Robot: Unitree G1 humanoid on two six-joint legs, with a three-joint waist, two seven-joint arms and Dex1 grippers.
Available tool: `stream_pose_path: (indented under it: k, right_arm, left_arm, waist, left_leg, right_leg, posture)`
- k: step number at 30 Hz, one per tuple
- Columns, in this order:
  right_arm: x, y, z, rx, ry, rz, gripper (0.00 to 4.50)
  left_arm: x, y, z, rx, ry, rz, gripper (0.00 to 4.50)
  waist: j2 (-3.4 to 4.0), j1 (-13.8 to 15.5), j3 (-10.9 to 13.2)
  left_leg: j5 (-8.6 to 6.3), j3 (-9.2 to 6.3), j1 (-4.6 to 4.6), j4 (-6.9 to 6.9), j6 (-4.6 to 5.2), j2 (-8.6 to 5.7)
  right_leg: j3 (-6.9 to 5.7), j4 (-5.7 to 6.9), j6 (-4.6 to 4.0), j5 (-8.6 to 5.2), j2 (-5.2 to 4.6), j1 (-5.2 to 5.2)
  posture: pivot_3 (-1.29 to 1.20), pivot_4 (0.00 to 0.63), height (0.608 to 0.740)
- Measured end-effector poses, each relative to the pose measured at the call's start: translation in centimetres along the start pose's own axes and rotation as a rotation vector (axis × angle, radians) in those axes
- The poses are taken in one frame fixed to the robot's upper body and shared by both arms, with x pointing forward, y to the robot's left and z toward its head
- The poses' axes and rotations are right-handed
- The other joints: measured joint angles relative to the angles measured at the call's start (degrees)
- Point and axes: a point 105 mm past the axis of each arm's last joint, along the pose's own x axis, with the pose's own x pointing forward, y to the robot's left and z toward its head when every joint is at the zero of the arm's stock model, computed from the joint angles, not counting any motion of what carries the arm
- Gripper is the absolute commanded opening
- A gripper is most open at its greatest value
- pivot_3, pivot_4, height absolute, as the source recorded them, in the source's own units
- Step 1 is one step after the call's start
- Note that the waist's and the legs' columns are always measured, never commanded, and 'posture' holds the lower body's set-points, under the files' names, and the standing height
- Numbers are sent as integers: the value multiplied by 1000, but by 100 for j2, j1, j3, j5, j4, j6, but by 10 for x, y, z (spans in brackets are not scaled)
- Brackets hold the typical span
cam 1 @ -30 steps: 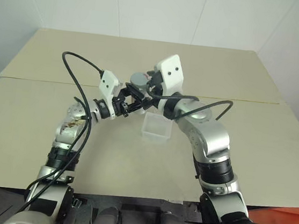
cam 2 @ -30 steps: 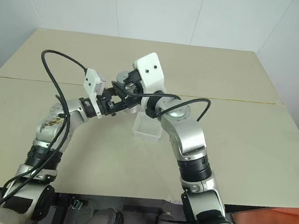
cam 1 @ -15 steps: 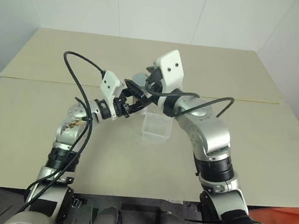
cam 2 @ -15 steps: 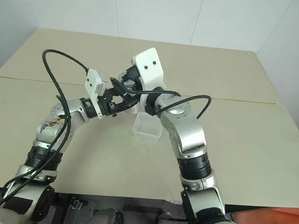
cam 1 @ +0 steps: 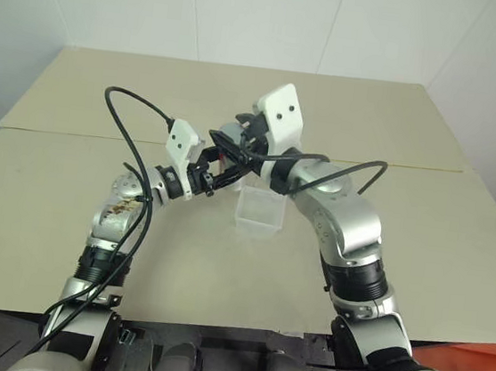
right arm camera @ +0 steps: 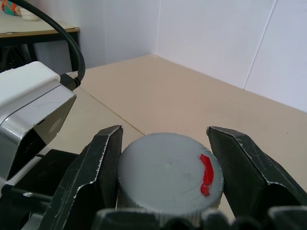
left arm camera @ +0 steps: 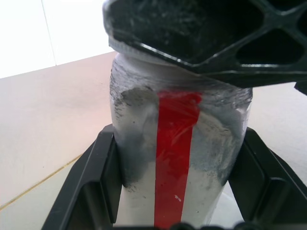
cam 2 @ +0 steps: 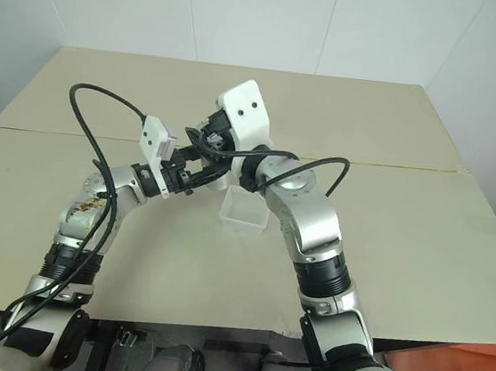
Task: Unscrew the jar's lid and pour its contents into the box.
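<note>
Right gripper (right arm camera: 169,179) sits clamped on the lid (right arm camera: 170,176), one black finger pressed against each side of the round grey cap, whose top carries a short red mark near its edge. Left gripper (left arm camera: 177,177) is clamped on the jar (left arm camera: 177,158), its two fingers bracketing the silvery body with the red stripe facing the wrist camera; the jar stands upright, held in the air just behind and above the box (cam 1: 259,211). That box rests on the tan table (cam 1: 419,259), clear-walled, and I cannot tell whether anything lies in it. Judgement: the step in hand is the unscrewing twist, with the lid apparently still seated on the jar. To do it well, the left grip should hold the jar rigid against rotation while the right wrist rolls about the jar's own axis, not off to one side, so the cap turns on its thread instead of cocking. Keep the jar vertical throughout so nothing spills once the lid frees. Lift the cap straight up only once it turns loosely, then tip over the box.
</note>
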Motion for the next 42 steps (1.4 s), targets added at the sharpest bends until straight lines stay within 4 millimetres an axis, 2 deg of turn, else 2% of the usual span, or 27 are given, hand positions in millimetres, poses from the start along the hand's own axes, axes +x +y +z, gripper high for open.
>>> stream_pose_path:
  k: [5, 9, 18, 26, 33, 40, 41, 42]
  right_arm:
    - [-2, 1, 0, -7, -3, 42, 2752]
    - [-10, 1, 2, 23, -31, 169, 2752]
    - [-46, 11, 12, 42, -96, 570, 2752]
    - [-72, 21, 20, 76, -147, 828, 2752]
    - [-84, 25, 20, 118, -171, 955, 2752]
    - [-85, 25, 20, 109, -187, 968, 2752]
    - [-85, 25, 20, 105, -188, 966, 3462]
    - [-85, 24, 19, 104, -184, 960, 3710]
  left_arm:
    - [-1, -1, 0, 6, 5, -20, 2662]
    - [-6, -7, 3, 7, -1, -102, 2662]
    - [-22, -40, 13, -40, -36, -394, 2662]
    - [-33, -68, 23, -56, -29, -597, 2662]
    - [-38, -81, 25, -72, -17, -703, 2662]
    - [-39, -82, 25, -70, -12, -718, 2662]
    - [-39, -82, 25, -70, -11, -717, 2662]
    - [-39, -80, 26, -72, -17, -711, 2662]
  waist:
    - [0, 1, 0]
    - [0, 3, 0]
    - [0, 4, 0]
    - [0, 10, 0]
    - [0, 25, 1]
    - [0, 24, 1]
    - [0, 24, 0]
    - [0, 24, 1]
  left_leg:
    - [0, 0, 0, 0, 0, 0]
    - [-1, 0, 0, 0, 1, 0]
    - [-2, 0, 1, 0, 4, 2]
    - [-3, -1, 3, 0, 5, 4]
    - [-3, -1, 2, 2, 5, 3]
    - [-3, -1, 2, 2, 5, 3]
    - [-3, -1, 2, 2, 5, 3]
    - [-3, -2, 2, 2, 4, 3]
  right_leg:
    - [0, 0, 0, 0, 0, 0]
    - [-1, -2, 0, 0, 0, 1]
    - [0, -4, 0, 0, 2, 3]
    - [0, -3, 0, 0, 3, 3]
    - [0, -4, 0, 0, 2, 4]
    - [0, -3, 0, 0, 2, 4]
    - [0, -3, 0, 0, 2, 4]
    - [0, -3, 0, 0, 3, 4]
  posture:
    - [0, 150, 740]
    - [0, 150, 740]
    - [0, 150, 740]
    - [0, 150, 740]
    - [0, 150, 740]
    - [0, 150, 740]
    - [0, 150, 740]
    - [0, 150, 740]
